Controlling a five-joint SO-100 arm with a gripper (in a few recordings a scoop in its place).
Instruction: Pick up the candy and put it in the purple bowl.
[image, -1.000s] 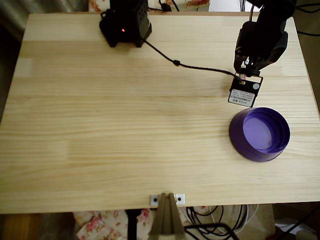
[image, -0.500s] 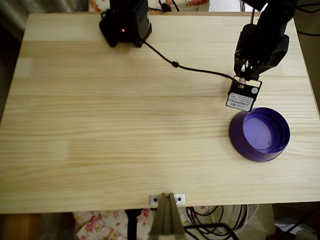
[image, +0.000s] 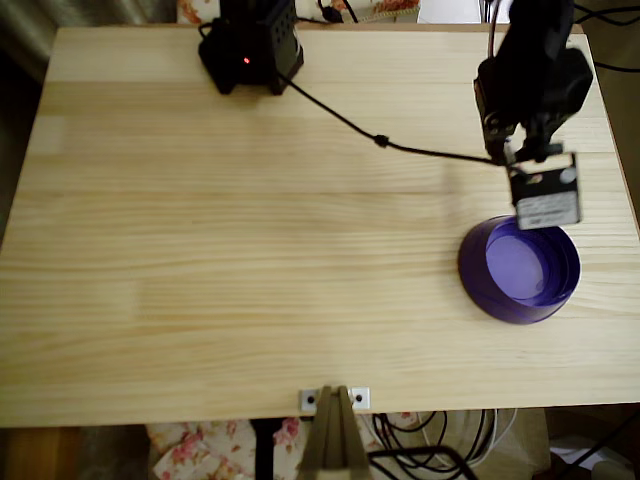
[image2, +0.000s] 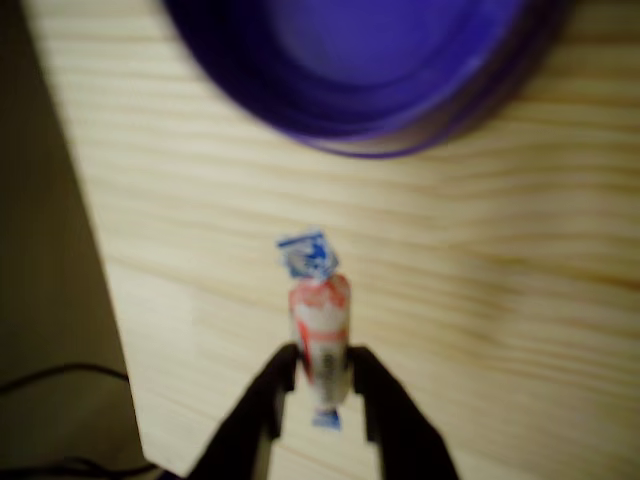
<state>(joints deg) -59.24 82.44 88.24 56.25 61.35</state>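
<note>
Candy (image2: 320, 320) is seen in the wrist view clamped between the two black fingers (image2: 268, 400) of the gripper (image2: 322, 385), held by its lower part. Its white and red middle stands above the fingertips, and one twisted bluish end points up toward the purple bowl (image2: 370, 135), while the other bluish end pokes out just below the pinch point. The fingers are closed on the wrapper from either side. The candy is shown apart from the bowl, with a band of pale wooden table (image2: 480, 300) between them; the bowl's rim curves across the top of this view. The picture is blurred, so finer detail of the wrapper cannot be made out.

In the overhead view, the black arm (image: 535, 75) is seen at the right far side of the table (image: 250, 250), with a small labelled camera box (image: 545, 198) hanging just at the far rim of the purple bowl (image: 475, 270). The gripper (image: 528, 158) is partly hidden here, and the candy itself cannot be picked out. A black cable (image: 380, 140) is laid from the arm across the table to a black box (image: 250, 45) with a red light at the far edge
</note>
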